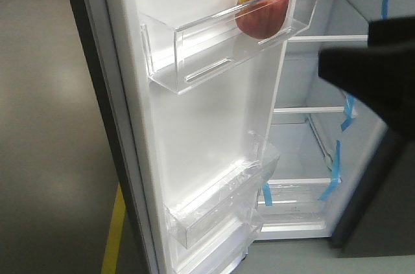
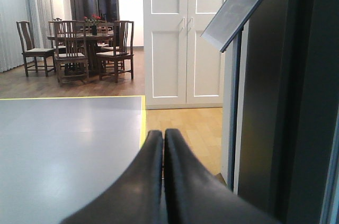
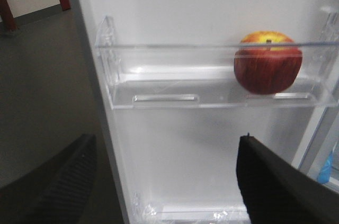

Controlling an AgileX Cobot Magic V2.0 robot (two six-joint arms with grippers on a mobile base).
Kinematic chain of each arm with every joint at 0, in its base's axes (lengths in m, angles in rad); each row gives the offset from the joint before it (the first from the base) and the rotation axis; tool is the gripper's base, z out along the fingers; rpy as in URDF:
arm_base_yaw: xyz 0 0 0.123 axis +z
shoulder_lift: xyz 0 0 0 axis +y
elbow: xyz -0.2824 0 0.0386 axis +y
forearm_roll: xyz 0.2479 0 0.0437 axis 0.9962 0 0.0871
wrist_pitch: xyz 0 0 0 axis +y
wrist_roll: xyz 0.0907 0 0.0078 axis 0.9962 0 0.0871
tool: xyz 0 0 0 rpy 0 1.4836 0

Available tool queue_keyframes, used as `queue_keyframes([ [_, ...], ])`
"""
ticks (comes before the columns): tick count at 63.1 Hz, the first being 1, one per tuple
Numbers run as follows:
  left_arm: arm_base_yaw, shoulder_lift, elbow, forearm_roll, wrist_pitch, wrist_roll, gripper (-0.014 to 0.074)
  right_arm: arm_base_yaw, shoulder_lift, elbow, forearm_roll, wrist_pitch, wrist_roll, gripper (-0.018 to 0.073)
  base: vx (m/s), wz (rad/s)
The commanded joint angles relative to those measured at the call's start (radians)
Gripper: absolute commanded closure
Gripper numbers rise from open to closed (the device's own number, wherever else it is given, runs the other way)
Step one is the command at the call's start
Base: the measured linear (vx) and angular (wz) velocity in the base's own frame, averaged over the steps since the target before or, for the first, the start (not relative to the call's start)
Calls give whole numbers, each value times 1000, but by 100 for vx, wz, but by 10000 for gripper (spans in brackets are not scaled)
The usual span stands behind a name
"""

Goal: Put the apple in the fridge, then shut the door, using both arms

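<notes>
The left jaws are pressed flat together with nothing between them. They point out over a grey floor (image 2: 58, 150) toward white double doors (image 2: 183, 38) and a dining table (image 2: 79, 37) ringed by chairs (image 2: 116, 46). A slanted sign stand (image 2: 235, 15) rises just to their right.

The right jaws are spread wide and hold nothing. One finger (image 3: 63, 181) shows at the lower left of the right wrist view, the other at the lower right. They face the white inner side of the door (image 1: 207, 131), which stands open.

Above them the apple (image 3: 268, 64) rests in the door's upper clear bin (image 3: 159, 99), at the end nearer the fridge (image 1: 305, 73), stem dimple up. A lower bin (image 1: 214, 206) sits further down the door.

Past the door's edge the fridge shows white walls and glass shelves (image 1: 305, 111) with blue tape (image 1: 331, 186) strips. A blurred black arm (image 1: 373, 70) crosses the right side of the front view.
</notes>
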Motion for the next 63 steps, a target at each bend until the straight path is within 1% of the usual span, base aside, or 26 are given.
queue_keyframes([
  [1,0,-15,21,-10,-76,-6,603,1,-104,74,35,-65,-8,36,0,0],
  [12,0,-15,21,-10,-76,-6,603,0,-272,231,45,14,33,36,0,0],
  [25,0,-15,21,-10,-76,-6,603,0,-440,378,46,135,86,36,0,0],
  [34,0,-15,21,-10,-76,-6,603,0,-543,462,47,201,89,36,0,0],
  [49,0,-15,21,-10,-76,-6,603,0,-670,530,51,300,85,36,0,0],
  [63,0,-15,21,-10,-76,-6,603,0,-716,534,46,317,82,36,0,0],
])
